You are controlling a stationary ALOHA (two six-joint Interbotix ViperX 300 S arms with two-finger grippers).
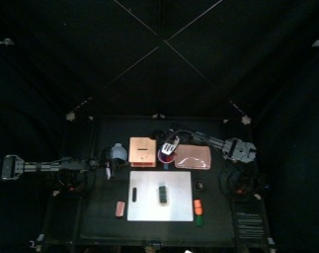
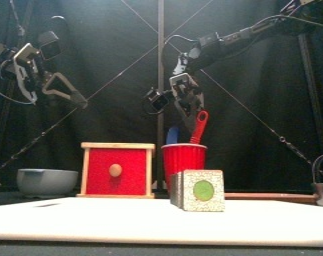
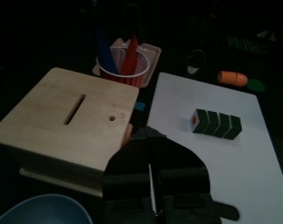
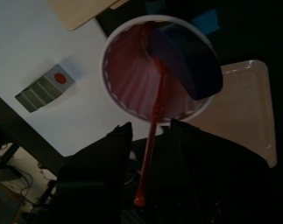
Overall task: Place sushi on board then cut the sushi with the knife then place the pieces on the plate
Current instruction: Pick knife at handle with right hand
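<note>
Red knife (image 2: 199, 128) upright at right claw (image 2: 187, 106)

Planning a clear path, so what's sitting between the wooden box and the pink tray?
The red cup stands between them, seen best in the right wrist view.

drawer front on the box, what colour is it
Red, with a pale knob in the middle; the front view shows the drawer front best.
</note>
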